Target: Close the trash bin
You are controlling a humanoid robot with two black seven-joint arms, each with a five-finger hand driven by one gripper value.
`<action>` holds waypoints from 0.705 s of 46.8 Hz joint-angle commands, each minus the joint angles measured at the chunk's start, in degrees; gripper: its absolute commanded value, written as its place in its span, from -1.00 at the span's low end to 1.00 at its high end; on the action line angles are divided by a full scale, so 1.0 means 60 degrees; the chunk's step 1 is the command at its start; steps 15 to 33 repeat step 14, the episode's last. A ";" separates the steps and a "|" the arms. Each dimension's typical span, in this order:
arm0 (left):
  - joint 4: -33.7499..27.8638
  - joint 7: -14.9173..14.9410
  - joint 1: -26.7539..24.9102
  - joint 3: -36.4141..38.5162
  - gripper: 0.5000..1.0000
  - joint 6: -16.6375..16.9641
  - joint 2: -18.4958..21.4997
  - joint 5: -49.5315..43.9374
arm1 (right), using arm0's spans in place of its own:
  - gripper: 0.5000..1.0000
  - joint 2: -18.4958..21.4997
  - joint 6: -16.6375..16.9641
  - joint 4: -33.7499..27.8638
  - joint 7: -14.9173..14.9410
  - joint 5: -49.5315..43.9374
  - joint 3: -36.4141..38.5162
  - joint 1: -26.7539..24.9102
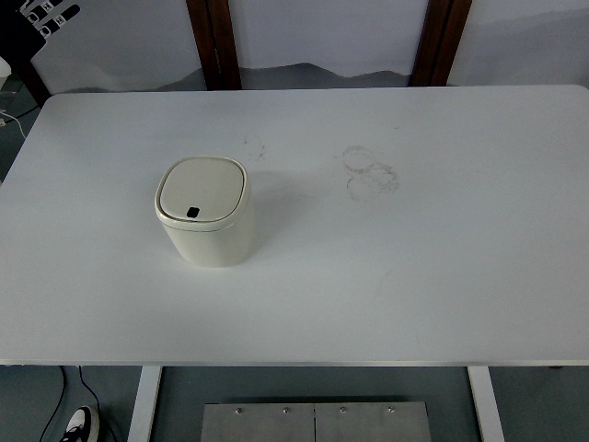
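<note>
A cream trash bin [204, 226] with rounded corners stands upright on the white table [414, 276], left of the middle. Its lid [202, 189] lies flat on the rim, with a small dark button near the front edge. My left hand shows at the top left corner of the head view.
My left hand, dark with white marks [41, 17], pokes in at the top left corner, beyond the table. Faint ring stains [371, 175] mark the tabletop right of the bin. Two brown posts [213, 41] stand behind the far edge.
</note>
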 commanded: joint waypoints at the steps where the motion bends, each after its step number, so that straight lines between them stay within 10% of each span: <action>1: -0.0004 0.0000 0.0001 -0.0001 1.00 0.0003 -0.0004 0.0006 | 0.98 0.0000 -0.0001 0.0000 -0.0001 -0.0009 0.0000 -0.0001; 33: 0.0010 -0.0014 0.0001 0.0013 1.00 0.0061 -0.0004 0.0050 | 0.98 0.0000 -0.0001 0.0000 0.0013 -0.0009 -0.0014 -0.0001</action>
